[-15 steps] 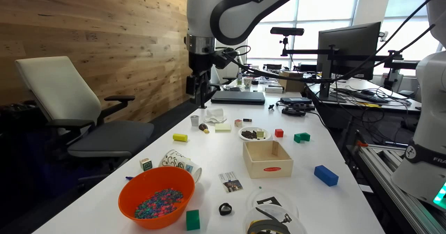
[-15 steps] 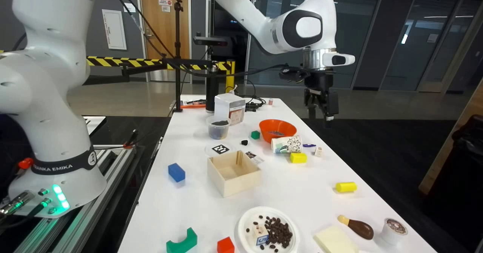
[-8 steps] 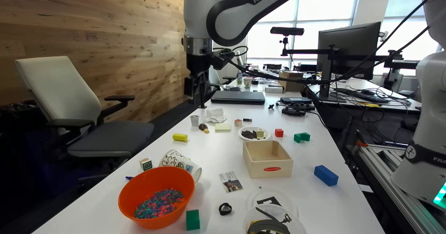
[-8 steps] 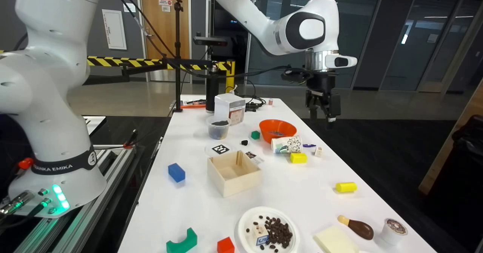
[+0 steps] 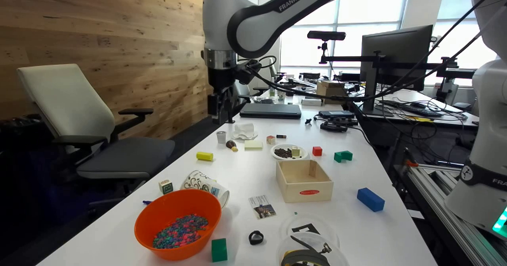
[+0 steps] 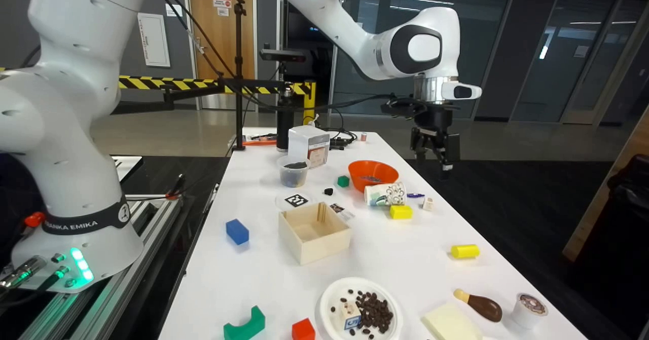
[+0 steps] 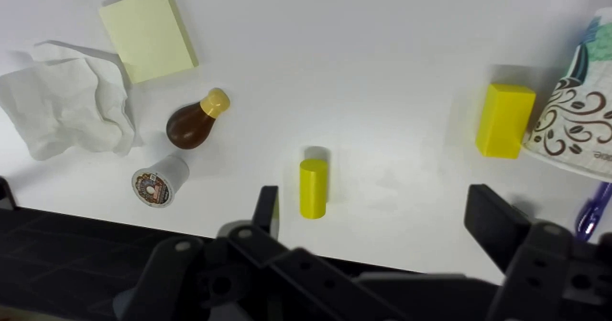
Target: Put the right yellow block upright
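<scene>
Two yellow blocks lie on the white table. A rectangular yellow block (image 7: 506, 120) lies on its side at the right of the wrist view, close beside the printed cup. It also shows in an exterior view (image 6: 401, 212). From the opposite camera the cup nearly hides it. A yellow cylinder (image 7: 313, 188) lies on its side left of it in the wrist view. It shows in both exterior views (image 5: 204, 156) (image 6: 465, 251). My gripper (image 7: 373, 194) is open and empty, high above the table's edge, with the cylinder ahead of its left finger. It shows in both exterior views (image 5: 222, 114) (image 6: 433, 160).
The printed cup (image 6: 385, 194) lies on its side by the orange bowl (image 5: 178, 222). A purple pen (image 7: 593, 211) and a letter cube (image 6: 428, 204) are near. A wooden box (image 5: 304, 180), blue block (image 5: 370, 199), maraca-like toy (image 7: 196, 120) and coffee pod (image 7: 160, 182) stand around.
My gripper has moved a little down and outward, away from the robot base. It stays open. The yellow blocks and other objects have not moved.
</scene>
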`<control>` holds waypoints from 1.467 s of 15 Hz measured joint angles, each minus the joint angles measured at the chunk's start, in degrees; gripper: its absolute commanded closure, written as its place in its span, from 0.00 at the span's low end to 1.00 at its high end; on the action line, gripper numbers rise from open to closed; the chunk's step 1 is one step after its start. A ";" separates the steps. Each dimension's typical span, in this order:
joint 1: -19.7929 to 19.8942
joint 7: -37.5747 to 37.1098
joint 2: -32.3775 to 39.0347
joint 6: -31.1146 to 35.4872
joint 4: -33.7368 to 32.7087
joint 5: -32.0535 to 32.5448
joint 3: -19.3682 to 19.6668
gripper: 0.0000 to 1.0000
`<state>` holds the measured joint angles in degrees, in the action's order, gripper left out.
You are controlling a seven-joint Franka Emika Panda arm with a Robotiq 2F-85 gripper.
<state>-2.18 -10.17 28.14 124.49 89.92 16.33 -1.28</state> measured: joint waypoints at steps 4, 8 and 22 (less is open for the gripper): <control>-0.49 0.71 6.49 -4.37 -8.15 -0.25 0.02 0.00; -0.29 0.93 14.02 -9.98 -18.26 -2.88 0.65 0.00; 3.25 1.66 35.57 -19.36 -47.91 -12.77 1.02 0.00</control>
<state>1.07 -8.51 63.72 105.14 42.01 3.56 -0.26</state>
